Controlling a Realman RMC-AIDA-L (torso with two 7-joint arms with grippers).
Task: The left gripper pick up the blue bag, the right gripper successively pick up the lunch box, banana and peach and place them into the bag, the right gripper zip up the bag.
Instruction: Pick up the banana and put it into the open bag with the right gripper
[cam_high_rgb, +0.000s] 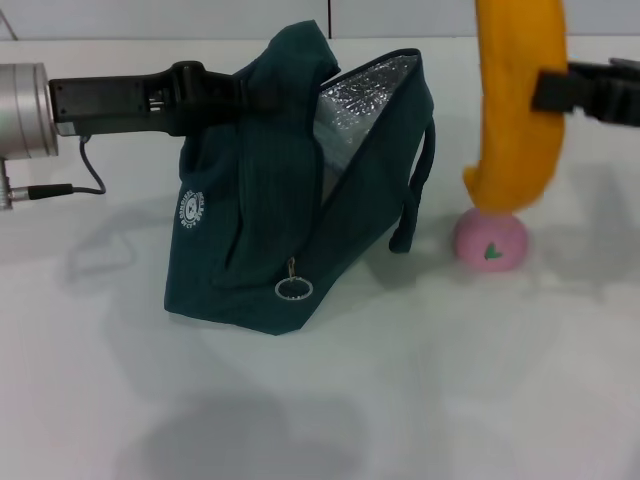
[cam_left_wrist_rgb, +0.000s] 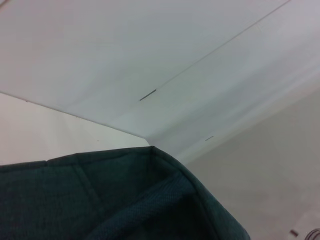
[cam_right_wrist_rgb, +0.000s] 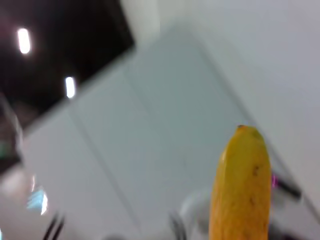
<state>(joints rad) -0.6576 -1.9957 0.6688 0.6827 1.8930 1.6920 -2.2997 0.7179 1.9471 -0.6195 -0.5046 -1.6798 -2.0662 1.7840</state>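
Observation:
The blue bag (cam_high_rgb: 280, 230) stands mid-table with its mouth open toward the right, silver lining (cam_high_rgb: 360, 100) showing. My left gripper (cam_high_rgb: 243, 95) comes in from the left and is shut on the bag's top fabric, holding it up. The left wrist view shows the bag's teal cloth (cam_left_wrist_rgb: 125, 200) at the bottom. At the upper right, my right gripper (cam_high_rgb: 548, 90) is shut on the banana (cam_high_rgb: 518, 110), which hangs upright in the air to the right of the bag. The banana's tip (cam_right_wrist_rgb: 242, 185) shows at the lower right of the right wrist view. The pink peach (cam_high_rgb: 490, 243) lies on the table just under the banana. The lunch box is out of view.
A white tabletop (cam_high_rgb: 450, 380) spreads around the bag, with a pale wall behind it. The bag's ring zip pull (cam_high_rgb: 294, 289) hangs low on its front side, and a loop handle (cam_high_rgb: 420, 190) droops on the right. A thin cable (cam_high_rgb: 85, 170) trails under the left arm.

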